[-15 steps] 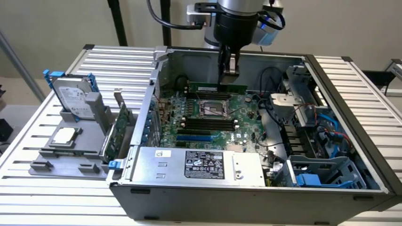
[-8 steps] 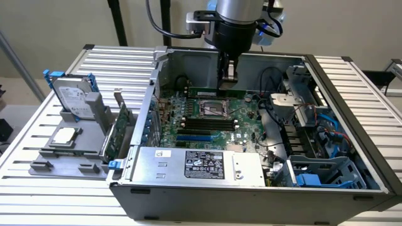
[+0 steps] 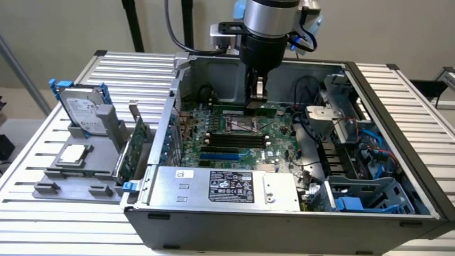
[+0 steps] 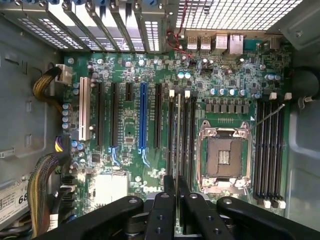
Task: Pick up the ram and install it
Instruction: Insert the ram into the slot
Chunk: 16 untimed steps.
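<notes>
The gripper (image 4: 177, 184) is clamped on the ram (image 4: 178, 145), holding it on edge above the memory slots (image 4: 192, 135) beside the processor socket (image 4: 223, 155), apparently to line it up with one slot.

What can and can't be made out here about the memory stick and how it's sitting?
- Wrist view: the thin green ram stick is edge-on, so its chips and label are hidden.
- Exterior view: it is held above the slots, not in one; the black gripper covers its middle.

Only "68" reads, on a white label (image 4: 14, 199); the black label (image 3: 231, 186) at the case's (image 3: 284, 230) six o'clock is illegible.
</notes>
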Motion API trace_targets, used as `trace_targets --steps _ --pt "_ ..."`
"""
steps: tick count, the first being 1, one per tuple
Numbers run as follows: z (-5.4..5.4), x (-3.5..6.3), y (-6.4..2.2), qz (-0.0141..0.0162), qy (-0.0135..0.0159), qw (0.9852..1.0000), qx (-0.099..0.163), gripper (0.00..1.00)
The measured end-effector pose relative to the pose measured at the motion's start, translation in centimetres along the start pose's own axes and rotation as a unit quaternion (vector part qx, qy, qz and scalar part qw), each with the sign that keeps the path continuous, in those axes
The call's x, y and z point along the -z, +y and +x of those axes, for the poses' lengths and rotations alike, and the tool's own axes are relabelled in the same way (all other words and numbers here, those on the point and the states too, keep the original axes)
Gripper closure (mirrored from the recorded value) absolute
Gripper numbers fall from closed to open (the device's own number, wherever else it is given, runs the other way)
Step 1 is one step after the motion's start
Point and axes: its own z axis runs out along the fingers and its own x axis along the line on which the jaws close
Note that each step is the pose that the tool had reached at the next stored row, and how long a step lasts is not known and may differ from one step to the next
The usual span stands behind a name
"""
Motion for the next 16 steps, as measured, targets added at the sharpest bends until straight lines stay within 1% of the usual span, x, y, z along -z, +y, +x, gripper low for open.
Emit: trace_targets --steps 16 --pt "0.3 -2.91 -0.05 0.0000 0.0000 1.0000 -0.001 0.86"
